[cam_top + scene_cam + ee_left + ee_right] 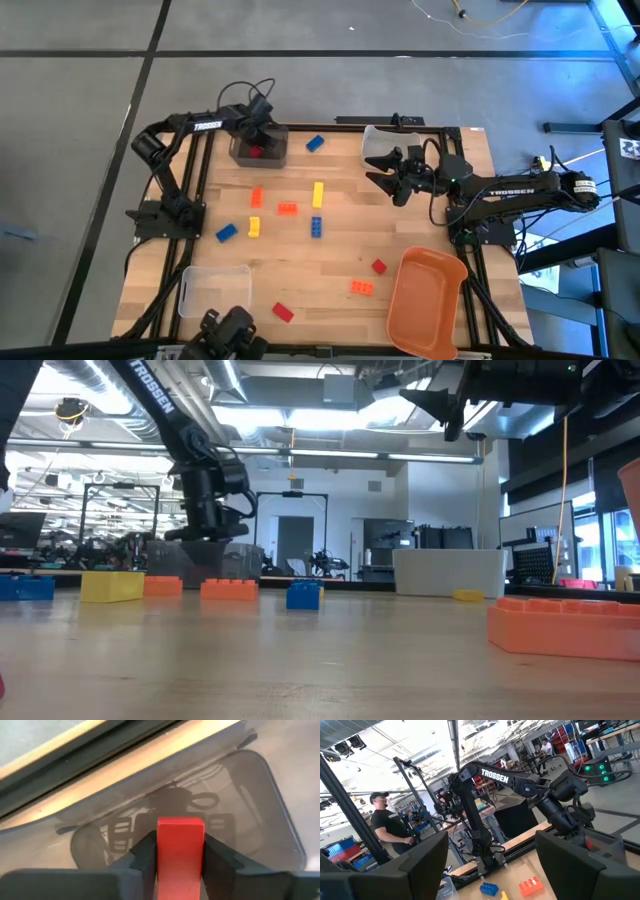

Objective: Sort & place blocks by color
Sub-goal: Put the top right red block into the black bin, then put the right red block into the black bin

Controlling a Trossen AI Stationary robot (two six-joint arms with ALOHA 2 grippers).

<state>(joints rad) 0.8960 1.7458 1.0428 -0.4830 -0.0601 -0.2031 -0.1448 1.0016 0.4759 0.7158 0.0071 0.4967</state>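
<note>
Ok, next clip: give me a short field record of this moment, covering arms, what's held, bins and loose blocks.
left gripper: over the dark bin, red block between its fingers
right gripper: open, empty, raised beside the clear bin at the table's far right
orange bin: near right corner, nothing visible in it
second clear bin: near left, nothing visible in it
loose blocks: red, orange, yellow and blue, scattered mid-table
</note>
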